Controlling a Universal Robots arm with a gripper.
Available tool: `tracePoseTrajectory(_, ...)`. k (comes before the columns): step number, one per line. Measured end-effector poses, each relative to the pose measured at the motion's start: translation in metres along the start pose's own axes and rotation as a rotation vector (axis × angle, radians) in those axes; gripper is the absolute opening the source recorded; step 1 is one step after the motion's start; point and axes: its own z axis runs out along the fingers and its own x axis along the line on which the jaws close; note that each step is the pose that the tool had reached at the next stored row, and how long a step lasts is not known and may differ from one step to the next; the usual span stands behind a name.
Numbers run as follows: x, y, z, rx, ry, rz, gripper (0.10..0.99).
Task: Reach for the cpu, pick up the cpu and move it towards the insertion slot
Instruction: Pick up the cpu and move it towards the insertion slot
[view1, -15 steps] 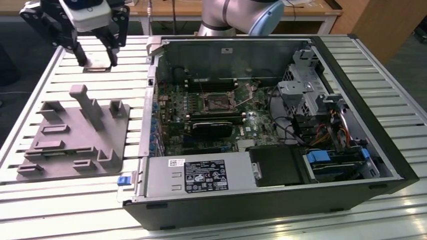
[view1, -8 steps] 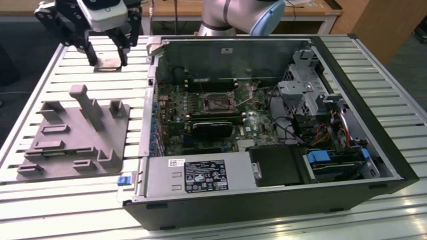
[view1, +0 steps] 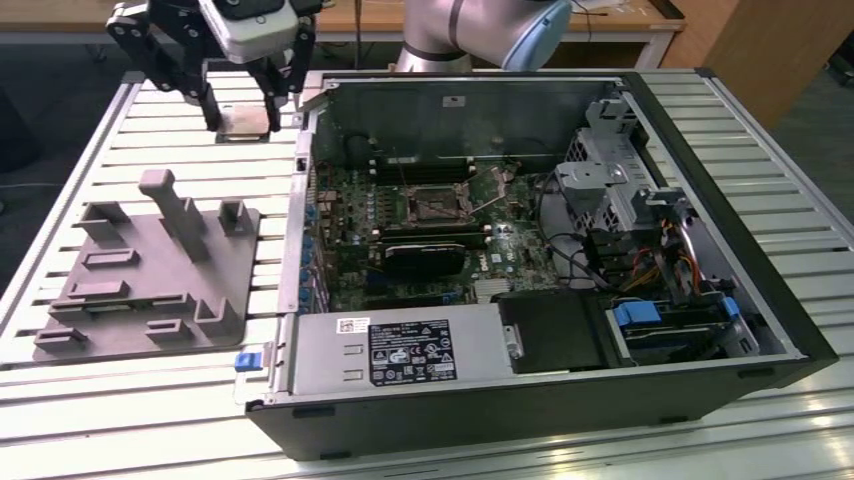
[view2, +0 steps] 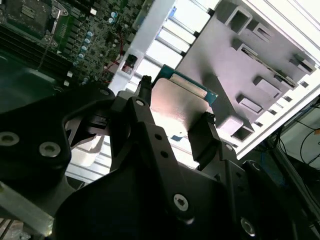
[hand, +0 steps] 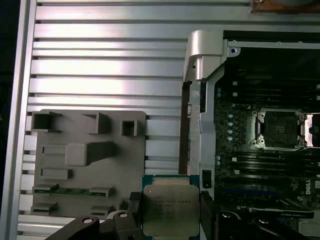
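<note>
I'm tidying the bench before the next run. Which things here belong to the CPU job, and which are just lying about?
Job:
- cpu, held between the fingers of the gripper
- insertion slot, open on the board

Lying about:
- grey fixture
- memory stick in the fixture
- power supply
- drive cage

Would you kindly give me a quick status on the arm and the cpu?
Gripper shut on cpu, held above the slatted table. Insertion slot open inside the computer case, cpu not there yet. Side wall of the case between.

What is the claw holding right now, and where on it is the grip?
The claw holds the cpu, its fingers pinching two opposite edges, metal top plate left uncovered, above the slatted table beside the grey fixture.
</note>
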Motion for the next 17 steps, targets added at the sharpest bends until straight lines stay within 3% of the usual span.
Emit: tracePoseTrajectory(17, -0.0583, -0.0008, -0.0033, 0.0, 0.0174, 0.002, 0.541)
